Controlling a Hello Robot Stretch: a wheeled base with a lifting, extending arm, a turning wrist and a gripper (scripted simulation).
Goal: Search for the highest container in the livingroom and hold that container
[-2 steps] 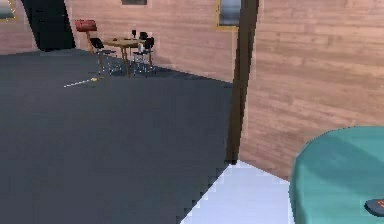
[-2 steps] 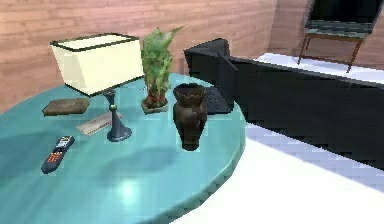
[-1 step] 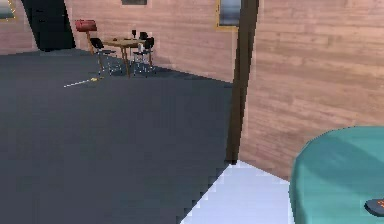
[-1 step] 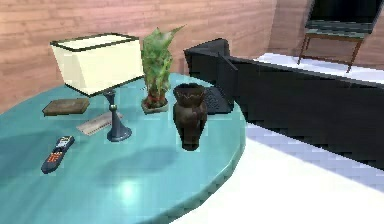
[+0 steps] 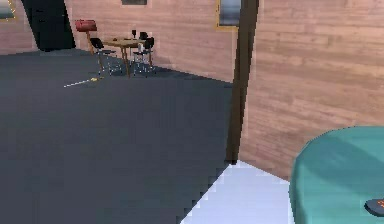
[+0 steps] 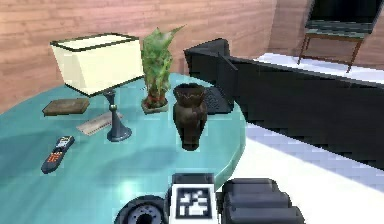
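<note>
Two floor surfaces meet in the forward view: a wide dark grey carpeted floor runs open and bare toward the far wall, and a white floor strip begins at the foot of a dark upright post that ends a pink wood-plank wall. Far across the carpet stand a small round wooden table with dark metal chairs around it, a red chair and a black doorway. A thin pale rod lies on the carpet before them. The rim of a round teal desk cuts into that view's lower right corner. In the arm side view the desk's far edge sits close to a long black sofa, with a dark television on a thin-legged stand beyond. The dark brown urn-shaped vase stands upright near the desk's right edge, the taller of two containers there; its inside cannot be seen. Just beyond it, a small tan pot holds a leafy green plant. A cream-shaded lamp, an open black laptop, a dark remote control and a flat brown book share the top. At the bottom edge, beside a white marker square, the hand shows as a dark rounded body; its fingers cannot be made out, and whether it grips anything cannot be told.
</note>
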